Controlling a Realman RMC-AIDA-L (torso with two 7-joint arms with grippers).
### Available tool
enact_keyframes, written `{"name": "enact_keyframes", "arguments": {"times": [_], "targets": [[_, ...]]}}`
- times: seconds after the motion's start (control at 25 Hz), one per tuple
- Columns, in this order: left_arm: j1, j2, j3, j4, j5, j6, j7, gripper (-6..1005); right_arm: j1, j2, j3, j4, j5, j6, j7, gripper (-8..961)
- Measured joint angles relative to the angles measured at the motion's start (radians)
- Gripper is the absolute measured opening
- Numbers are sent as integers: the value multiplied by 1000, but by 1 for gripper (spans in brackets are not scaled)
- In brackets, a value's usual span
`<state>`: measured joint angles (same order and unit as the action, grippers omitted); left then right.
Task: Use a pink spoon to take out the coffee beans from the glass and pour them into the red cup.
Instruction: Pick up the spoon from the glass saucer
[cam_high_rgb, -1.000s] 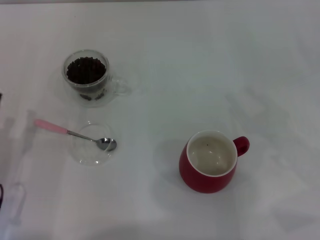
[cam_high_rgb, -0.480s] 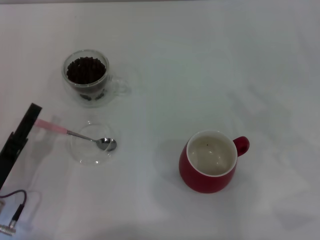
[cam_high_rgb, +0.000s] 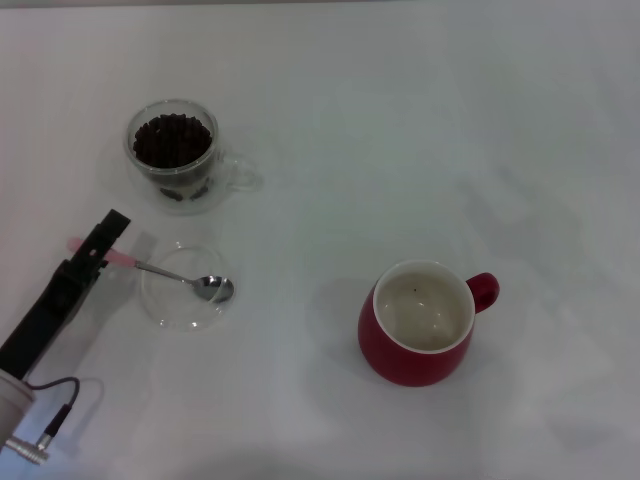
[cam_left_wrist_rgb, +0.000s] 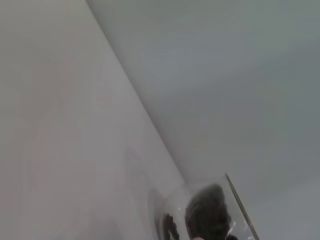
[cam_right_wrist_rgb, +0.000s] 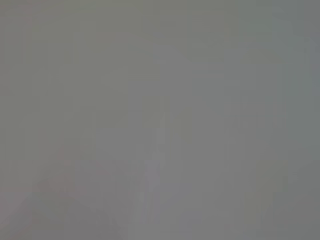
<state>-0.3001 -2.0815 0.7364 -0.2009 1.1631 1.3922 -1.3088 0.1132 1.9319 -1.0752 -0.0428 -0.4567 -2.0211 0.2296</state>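
Left gripper (cam_high_rgb: 108, 232): a dark bar reaching in from the lower left edge of the head view, its tip over the pink end of the spoon's handle. Its fingers are open; whether it touches the handle cannot be told. A white cuff and a thin cable show at its base, lower left corner.

Spoon (cam_high_rgb: 160, 270): left of centre, lying flat, pink handle pointing to the upper left, metal bowl to the lower right. The bowl rests on the saucer.

Saucer (cam_high_rgb: 178, 312): flat, round, clear glass, left of centre, below the glass and well apart from the cup.

Glass (cam_high_rgb: 176, 154): upper left, upright, clear, its side handle pointing right. In the left wrist view it shows at the bottom edge, blurred.

Beans (cam_high_rgb: 172, 140): dark, heaped inside the glass, filling it nearly to the rim. A few show low down through the wall.

Table (cam_high_rgb: 400, 130): white, bearing everything listed.

Cup (cam_high_rgb: 418, 336): lower right of centre, upright, red outside, cream inside, loop handle to the upper right. One dark speck lies within.

Right gripper: not in sight; its wrist view is plain grey.
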Motion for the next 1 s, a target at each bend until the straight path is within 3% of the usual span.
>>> {"name": "enact_keyframes", "arguments": {"times": [0.96,1.0], "targets": [[2,-5,-3,1,18,22,55,821,8,2,17,-13,4,25,4,578],[1,-5,-2,1,18,21,54,781,8,2,17,-14,4,24,4,578]]}}
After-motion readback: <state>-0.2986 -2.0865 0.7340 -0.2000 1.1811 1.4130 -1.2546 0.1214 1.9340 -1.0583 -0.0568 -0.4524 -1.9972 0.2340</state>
